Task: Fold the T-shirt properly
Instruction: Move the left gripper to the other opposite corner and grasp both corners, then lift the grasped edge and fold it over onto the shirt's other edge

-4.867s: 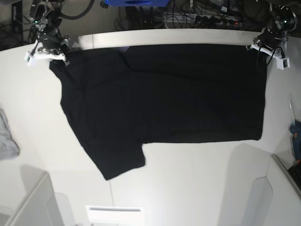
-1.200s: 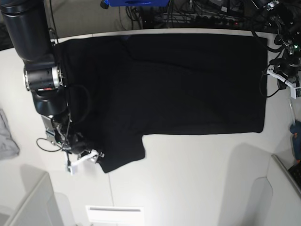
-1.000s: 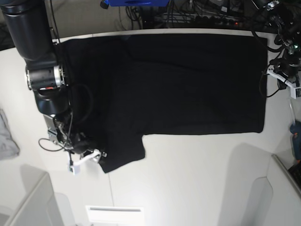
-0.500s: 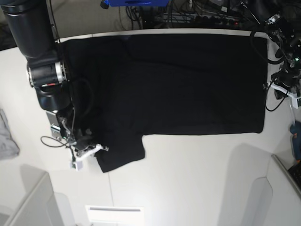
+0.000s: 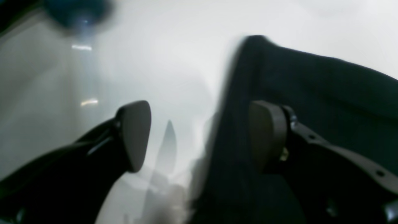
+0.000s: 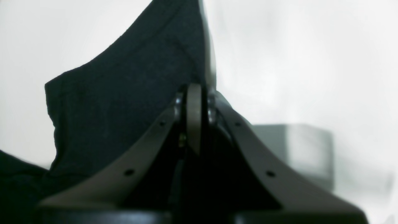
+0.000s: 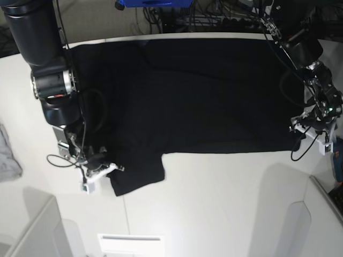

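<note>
The black T-shirt lies spread flat on the white table, plain side up. My right gripper is at the hem of the lower left sleeve. In the right wrist view it is shut, with the sleeve's fabric pinched at the pads. My left gripper is at the shirt's lower right corner. In the left wrist view it is open and straddles the shirt's edge. One finger is over bare table and the other finger is over the cloth.
A small grey cloth lies at the table's left edge. A blue object sits at the right edge. Cables and gear crowd the back. Grey bins stand at the front left and front right.
My left arm has moved down the shirt's right side to its lower right corner. My right gripper has moved down to the sleeve hem, and the sleeve corner has shifted slightly.
</note>
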You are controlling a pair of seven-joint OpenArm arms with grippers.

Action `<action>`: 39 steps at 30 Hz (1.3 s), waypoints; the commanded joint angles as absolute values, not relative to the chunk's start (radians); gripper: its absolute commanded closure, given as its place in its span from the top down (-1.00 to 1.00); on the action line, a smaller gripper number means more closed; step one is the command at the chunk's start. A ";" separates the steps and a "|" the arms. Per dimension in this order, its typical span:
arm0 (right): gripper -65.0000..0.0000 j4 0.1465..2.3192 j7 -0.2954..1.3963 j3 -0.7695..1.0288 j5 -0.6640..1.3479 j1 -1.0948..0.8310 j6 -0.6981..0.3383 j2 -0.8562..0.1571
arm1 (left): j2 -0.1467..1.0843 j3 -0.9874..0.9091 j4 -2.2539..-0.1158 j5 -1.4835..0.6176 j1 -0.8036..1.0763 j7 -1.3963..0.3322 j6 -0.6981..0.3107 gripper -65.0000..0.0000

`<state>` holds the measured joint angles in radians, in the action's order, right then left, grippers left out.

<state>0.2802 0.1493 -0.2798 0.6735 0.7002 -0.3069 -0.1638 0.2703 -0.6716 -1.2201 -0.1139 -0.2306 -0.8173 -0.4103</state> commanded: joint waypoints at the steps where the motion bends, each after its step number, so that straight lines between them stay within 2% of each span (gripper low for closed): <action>1: -1.00 0.280 0.189 -0.283 0.657 0.713 -0.298 -0.166 | 0.292 -0.671 -1.211 -0.110 -0.263 -0.773 -0.409 0.45; 12: -1.00 0.280 0.189 -0.283 0.657 0.717 -0.298 -0.168 | 0.291 -0.665 -0.905 0.042 -0.424 -0.593 -0.409 0.45; 20: -1.00 0.280 0.186 -0.285 0.657 0.719 -0.298 -0.168 | 0.289 -0.575 -0.811 0.036 -0.452 -0.570 -0.407 0.42; 22: -1.00 0.280 0.186 -0.285 0.657 0.719 -0.298 -0.170 | 0.288 -0.573 -0.811 0.036 -0.450 -0.570 -0.407 0.23; 27: -1.00 0.280 0.185 -0.285 0.657 0.719 -0.298 -0.171 | 0.286 -0.567 -0.809 0.041 -0.446 -0.570 -0.407 -0.61; 30: -1.00 0.282 0.182 -0.283 0.659 0.714 -0.298 -0.171 | 0.286 -0.567 -0.809 0.038 -0.441 -0.570 -0.407 -1.00; 39: -1.00 0.340 0.168 -0.283 0.659 0.697 -0.297 -0.173 | 0.292 -0.568 -0.835 0.036 -0.432 -0.578 -0.410 -1.00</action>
<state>0.3321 0.1467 -0.2798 0.6720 0.6750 -0.3065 -0.1673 0.2798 -0.5694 -0.8223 0.0261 -0.4240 -0.5533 -0.4049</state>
